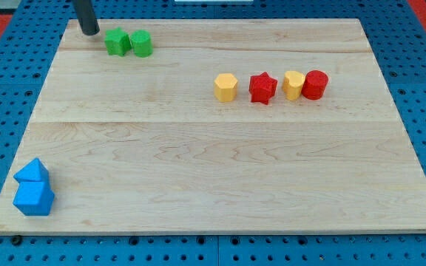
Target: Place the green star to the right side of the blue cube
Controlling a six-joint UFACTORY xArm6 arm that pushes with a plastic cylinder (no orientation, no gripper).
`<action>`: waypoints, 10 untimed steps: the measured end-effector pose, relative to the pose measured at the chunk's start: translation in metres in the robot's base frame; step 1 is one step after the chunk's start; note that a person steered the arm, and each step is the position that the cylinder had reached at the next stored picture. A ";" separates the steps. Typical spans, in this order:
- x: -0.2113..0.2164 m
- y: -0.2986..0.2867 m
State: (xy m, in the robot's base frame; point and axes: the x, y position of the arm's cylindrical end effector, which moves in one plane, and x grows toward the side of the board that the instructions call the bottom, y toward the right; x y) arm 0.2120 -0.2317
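Observation:
The green star [115, 41] lies near the view's top left, touching a green round block [142, 43] on its right. My tip [89, 32] stands just left of the green star, slightly above it, with a small gap. The blue cube [34, 198] sits at the view's bottom left corner, touching another blue block [32, 172] just above it.
A row of blocks lies right of centre near the top: a yellow hexagon [226, 87], a red star [262, 88], a yellow block [293, 85] and a red cylinder [315, 85]. The wooden board [220, 162] ends close to the blue blocks.

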 end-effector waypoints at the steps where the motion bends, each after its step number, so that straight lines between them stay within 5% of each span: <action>1: -0.006 0.014; 4: 0.025 0.035; 6: -0.012 0.063; 10: 0.053 0.049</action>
State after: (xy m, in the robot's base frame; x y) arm 0.2652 -0.1823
